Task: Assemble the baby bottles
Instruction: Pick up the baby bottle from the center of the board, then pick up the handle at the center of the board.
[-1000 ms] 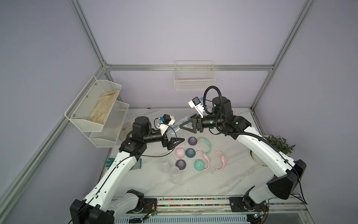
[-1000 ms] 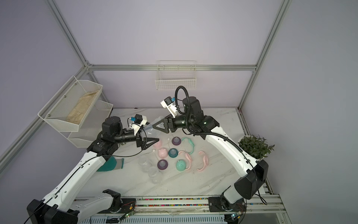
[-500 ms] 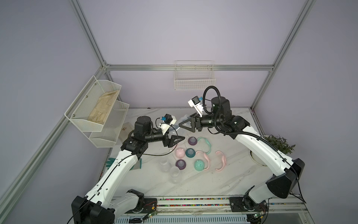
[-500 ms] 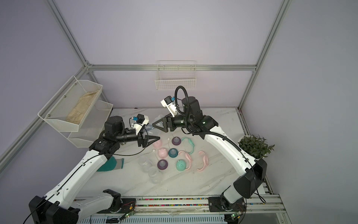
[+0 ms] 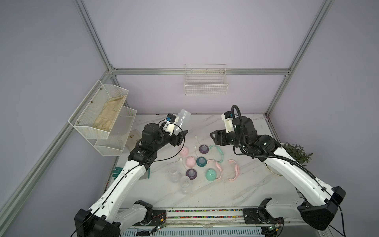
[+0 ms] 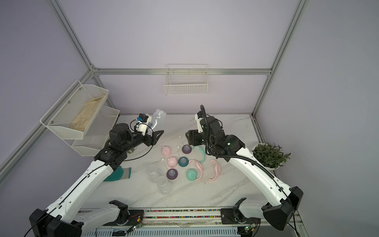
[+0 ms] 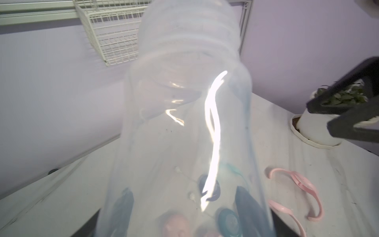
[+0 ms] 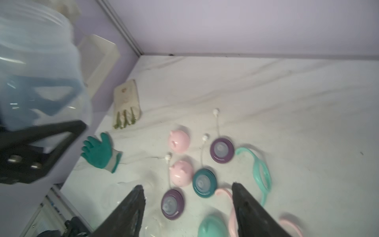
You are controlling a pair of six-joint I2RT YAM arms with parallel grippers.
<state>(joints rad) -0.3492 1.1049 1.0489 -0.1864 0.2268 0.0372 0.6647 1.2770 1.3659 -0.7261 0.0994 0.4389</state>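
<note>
Clear plastic bottle (image 5: 183, 118) sits clamped in the left end effector (image 5: 180, 133), above the marble counter (image 5: 235, 192), 11 o'clock from the teal round nipple collar (image 5: 201, 161). Right end effector (image 8: 186, 185) is empty, jaws apart. Step: handle fitting; next likely needs a handle grasped, aligned to neck.

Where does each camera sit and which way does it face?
Top views: high at the front, looking down toward the back wall over the table; left arm and right arm show.
Left wrist: behind the left gripper, looking past the clear bottle it holds to the back wall; jaws show through it.
Right wrist: behind the open right gripper, facing down and leftward over loose parts; both jaws show.
Shared: each wrist view catches the other gripper.
</note>
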